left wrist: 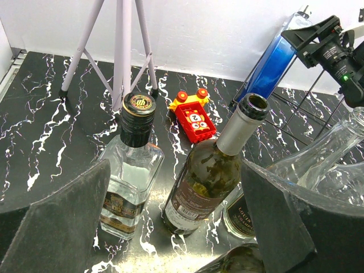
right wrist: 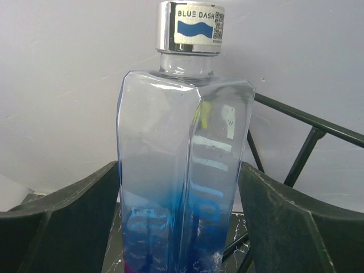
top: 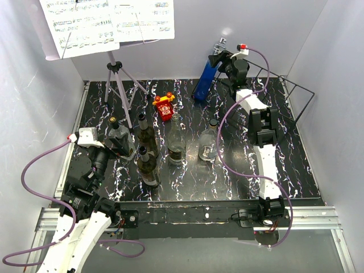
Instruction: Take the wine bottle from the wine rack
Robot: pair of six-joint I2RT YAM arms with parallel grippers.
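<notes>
**Squarely on the bottle, lift not yet made**

Evidently the right end effector (right wrist: pixel 179 173) is clasped around the wine bottle (right wrist: pixel 182 142). In its wrist view both dark pads (right wrist: pixel 74 222) lie against the bottle's clear flanks, just above the blue tint, with no gap showing on either side. The hold sits on the body rather than the silver-capped neck, probably because the flat faces give the pads a broad seat.

The bottle leans back, base low and cap high toward the rear wall. It rests on the wine rack (top: pixel 298 94), whose thin black rods pass behind it. That slant explains the arm's long reach to the far right corner of the counter (top: pixel 227 176) and its tilted wrist. Lifting along the lean looks the safest way clear of the wires.

Farther out, the left end effector (left wrist: pixel 173 176) hangs with its jaws spread and nothing between them, near a cluster of standing bottles (top: pixel 177 145). A music stand (top: pixel 116 77) stands at the back left.
</notes>
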